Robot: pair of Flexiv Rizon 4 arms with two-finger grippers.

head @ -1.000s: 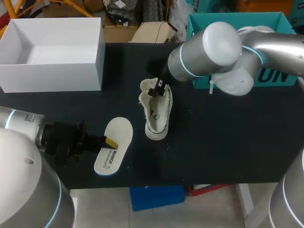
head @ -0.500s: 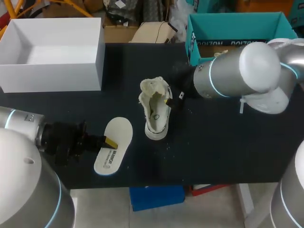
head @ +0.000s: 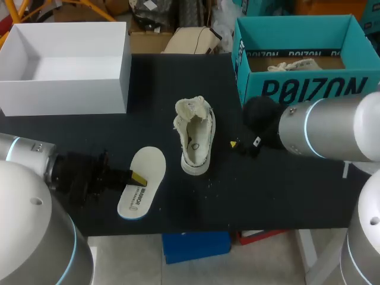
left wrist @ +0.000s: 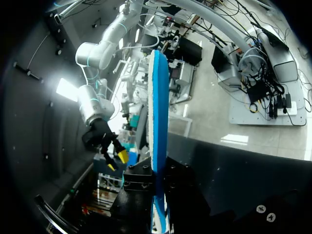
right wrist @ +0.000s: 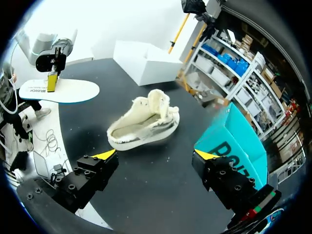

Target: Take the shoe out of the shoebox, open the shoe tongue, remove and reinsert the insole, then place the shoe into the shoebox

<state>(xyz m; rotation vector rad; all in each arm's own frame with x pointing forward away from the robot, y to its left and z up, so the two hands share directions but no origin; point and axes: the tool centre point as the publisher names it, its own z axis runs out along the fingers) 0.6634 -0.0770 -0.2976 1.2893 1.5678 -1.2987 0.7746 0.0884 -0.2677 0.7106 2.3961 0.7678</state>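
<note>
Shoe (head: pixel 195 138) out on the black table (head: pixel 285 196), its insole (head: pixel 142 181) held in the air apart from it

It rests sole-down in the middle of the table with its mouth spread wide. The teal shoebox (head: pixel 297 89) stands at the far right and a white box (head: pixel 65 89) at the far left, both clear of it. The left gripper (head: pixel 138 178) is clamped on the white insole, held flat near the front edge, left of the shoe. The right gripper (right wrist: pixel 155 154) sits just right of the shoe, jaws wide apart, holding nothing
</note>
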